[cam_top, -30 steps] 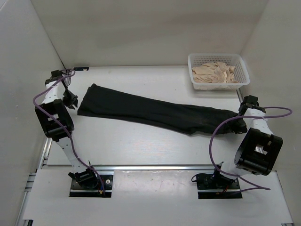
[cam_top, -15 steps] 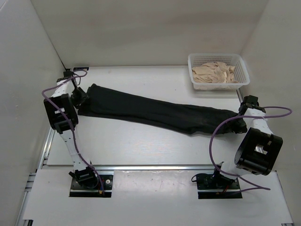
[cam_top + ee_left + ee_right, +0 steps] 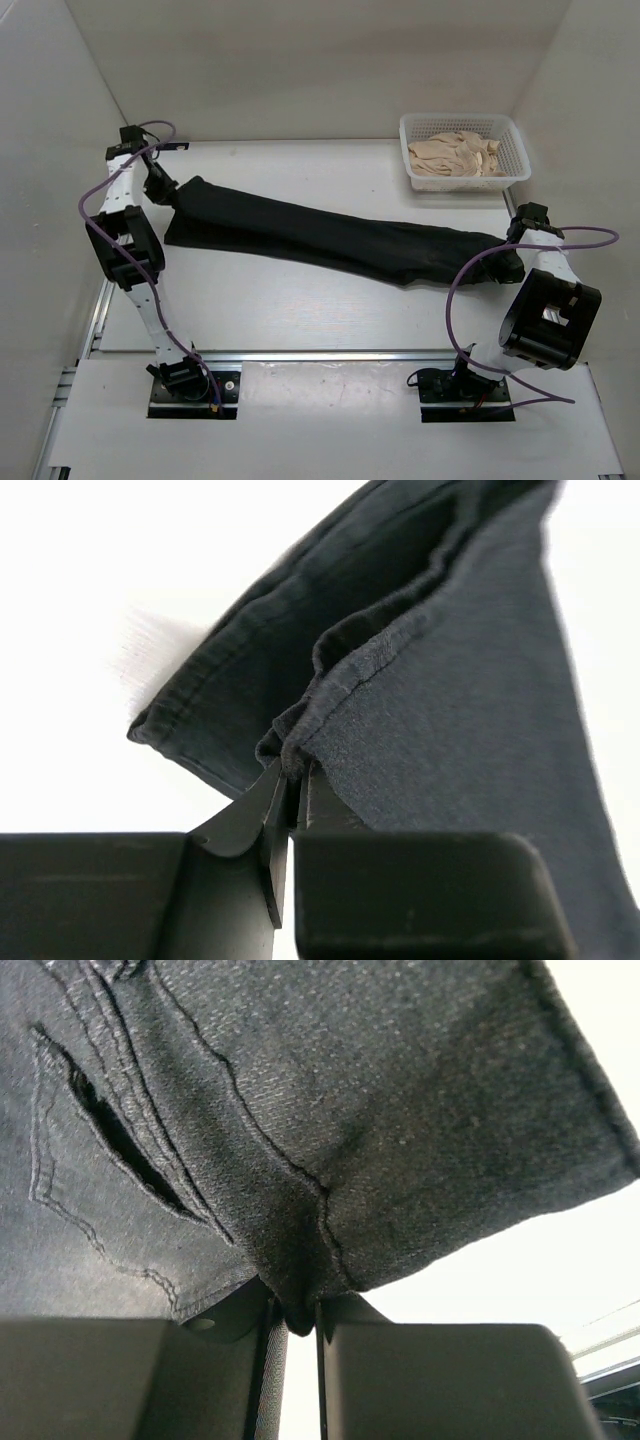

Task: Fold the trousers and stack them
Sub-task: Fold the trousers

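The black trousers lie stretched across the table from back left to right, legs folded one on the other. My left gripper is shut on the hem end at the far left; the left wrist view shows the hem edge pinched between the jaws and lifted off the layer under it. My right gripper is shut on the waist end at the right; the right wrist view shows the dark fabric with a pocket slit pinched in the jaws.
A white mesh basket with beige garments stands at the back right. White walls close the table at back, left and right. A metal rail runs along the near edge.
My left arm has swung in from the left side to the hem end and closed on it, lifting that corner. The right arm has not moved.
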`<state>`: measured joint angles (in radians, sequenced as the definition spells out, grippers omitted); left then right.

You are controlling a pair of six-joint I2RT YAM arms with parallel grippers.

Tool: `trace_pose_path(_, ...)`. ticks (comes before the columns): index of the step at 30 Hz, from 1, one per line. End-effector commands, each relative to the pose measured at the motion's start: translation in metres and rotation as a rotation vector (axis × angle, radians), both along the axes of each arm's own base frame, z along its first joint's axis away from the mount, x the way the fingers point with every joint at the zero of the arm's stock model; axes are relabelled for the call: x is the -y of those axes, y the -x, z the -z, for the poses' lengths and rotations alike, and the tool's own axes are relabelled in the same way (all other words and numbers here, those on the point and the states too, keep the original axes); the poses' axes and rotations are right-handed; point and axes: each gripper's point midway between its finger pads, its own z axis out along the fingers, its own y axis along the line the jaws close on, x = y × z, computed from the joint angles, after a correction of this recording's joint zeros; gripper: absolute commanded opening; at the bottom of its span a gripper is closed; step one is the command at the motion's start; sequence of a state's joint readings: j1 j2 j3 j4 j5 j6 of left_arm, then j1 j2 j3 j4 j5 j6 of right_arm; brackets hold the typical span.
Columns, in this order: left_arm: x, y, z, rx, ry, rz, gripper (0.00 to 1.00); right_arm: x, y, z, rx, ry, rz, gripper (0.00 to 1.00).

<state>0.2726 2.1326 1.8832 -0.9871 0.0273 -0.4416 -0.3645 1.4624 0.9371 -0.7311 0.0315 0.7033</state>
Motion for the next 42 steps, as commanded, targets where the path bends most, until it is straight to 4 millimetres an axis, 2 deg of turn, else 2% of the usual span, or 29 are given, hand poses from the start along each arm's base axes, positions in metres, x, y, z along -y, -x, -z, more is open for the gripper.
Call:
trace_pose_path(1,-0.026,0.000,-0.068,0.127,-0.070,-0.038,0.10,0.013,-0.013,-0.010,0.039,0.052,0.005,0.14)
trace_pose_path(3,-0.026,0.000,-0.068,0.127,-0.070,-0.038,0.10,0.014,-0.015,-0.011,0.048,0.055,0.005,0.14)
trace_pose_path(5,-0.030,0.008,-0.058,0.095,-0.073,-0.052,0.10,0.013,-0.012,-0.008,0.038,0.051,0.005,0.14)
trace_pose_path(8,-0.041,0.028,-0.037,0.021,-0.086,-0.107,0.10,0.013,-0.008,-0.004,0.025,0.056,0.007,0.14)
trace_pose_path(9,-0.047,0.031,-0.036,0.022,-0.092,-0.133,0.11,0.013,-0.008,-0.004,0.025,0.056,0.007,0.14)
trace_pose_path(11,-0.049,0.042,-0.023,-0.018,-0.080,-0.145,0.61,0.014,-0.005,-0.001,0.012,0.062,0.010,0.14)
trace_pose_path(12,-0.053,0.046,-0.020,-0.027,-0.073,-0.165,0.82,0.014,-0.005,-0.001,0.012,0.062,0.010,0.14)
trace_pose_path(13,-0.054,0.044,-0.025,-0.005,-0.079,-0.166,1.00,0.014,-0.005,-0.001,0.012,0.062,0.010,0.15)
trace_pose_path(15,-0.053,0.044,-0.028,0.006,-0.083,-0.167,1.00,0.014,-0.004,-0.001,0.011,0.065,0.000,0.18)
trace_pose_path(17,-0.055,0.042,-0.037,0.027,-0.094,-0.179,1.00,0.014,-0.004,-0.001,0.011,0.065,-0.001,0.25)
trace_pose_path(18,-0.055,0.042,-0.042,0.038,-0.098,-0.180,0.84,0.014,-0.005,-0.004,0.023,0.069,0.000,0.27)
trace_pose_path(19,-0.055,0.043,-0.046,0.046,-0.100,-0.180,0.72,0.014,-0.005,-0.004,0.022,0.072,-0.010,0.37)
trace_pose_path(20,-0.055,0.043,-0.046,0.046,-0.100,-0.180,0.60,0.016,-0.008,-0.010,0.040,0.079,-0.010,0.38)
trace_pose_path(21,-0.052,0.045,-0.041,0.037,-0.084,-0.174,0.49,0.016,-0.008,-0.013,0.050,0.083,-0.010,0.43)
trace_pose_path(22,-0.048,0.046,-0.038,0.032,-0.065,-0.167,0.43,0.016,-0.008,-0.012,0.050,0.086,-0.018,0.43)
trace_pose_path(23,-0.043,0.047,-0.035,0.028,-0.042,-0.158,0.43,0.016,-0.008,-0.015,0.058,0.089,-0.018,0.49)
trace_pose_path(25,-0.032,0.047,-0.026,0.031,0.016,-0.123,0.62,0.016,-0.008,-0.015,0.058,0.089,-0.018,0.49)
trace_pose_path(26,-0.027,0.043,-0.021,0.028,0.017,-0.111,0.78,0.015,-0.009,-0.015,0.061,0.082,-0.030,0.50)
trace_pose_path(27,-0.022,0.044,-0.013,0.006,0.024,-0.100,0.85,0.014,-0.009,-0.015,0.061,0.082,-0.030,0.50)
trace_pose_path(31,-0.017,0.045,0.020,-0.064,0.042,-0.082,0.97,0.012,-0.009,-0.015,0.066,0.071,-0.034,0.50)
trace_pose_path(32,-0.021,0.043,0.025,-0.066,0.025,-0.088,0.97,0.011,-0.010,-0.016,0.069,0.062,-0.037,0.50)
trace_pose_path(35,-0.017,0.041,0.043,-0.097,0.034,-0.077,0.96,0.011,-0.010,-0.015,0.069,0.065,-0.046,0.50)
trace_pose_path(36,-0.013,0.040,0.048,-0.109,0.037,-0.068,0.93,0.011,-0.010,-0.015,0.069,0.065,-0.046,0.50)
trace_pose_path(37,-0.012,0.038,0.051,-0.111,0.048,-0.064,0.86,0.011,-0.010,-0.015,0.069,0.065,-0.046,0.50)
trace_pose_path(41,-0.013,0.047,0.074,-0.166,0.046,-0.093,0.69,0.010,-0.013,-0.018,0.081,0.060,-0.048,0.50)
trace_pose_path(42,-0.012,0.047,0.077,-0.167,0.049,-0.102,0.67,0.010,-0.013,-0.018,0.081,0.060,-0.048,0.50)
